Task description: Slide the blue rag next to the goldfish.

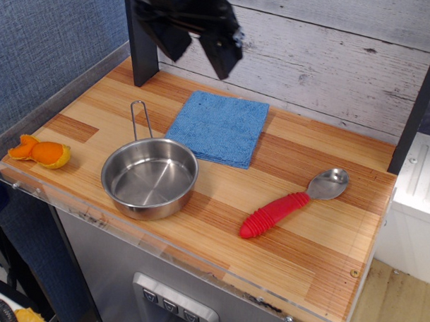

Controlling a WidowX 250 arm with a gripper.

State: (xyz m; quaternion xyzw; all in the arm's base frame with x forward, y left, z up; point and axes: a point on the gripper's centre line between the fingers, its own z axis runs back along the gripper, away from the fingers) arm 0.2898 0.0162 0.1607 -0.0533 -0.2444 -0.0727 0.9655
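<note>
The blue rag [220, 127] lies flat and square at the back middle of the wooden table top, just behind the steel pan. The orange goldfish [40, 151] lies at the table's front left corner, far to the left of the rag, with the pan between them. My black gripper [197, 51] hangs high above the rag's back left corner, blurred by motion. Its two fingers [222, 57] stand apart with nothing between them.
A steel pan [149, 176] with a wire handle stands at the front, between rag and goldfish. A spoon with a red handle [291, 205] lies to the right. A black post [141, 52] stands at the back left. A clear rim edges the table front.
</note>
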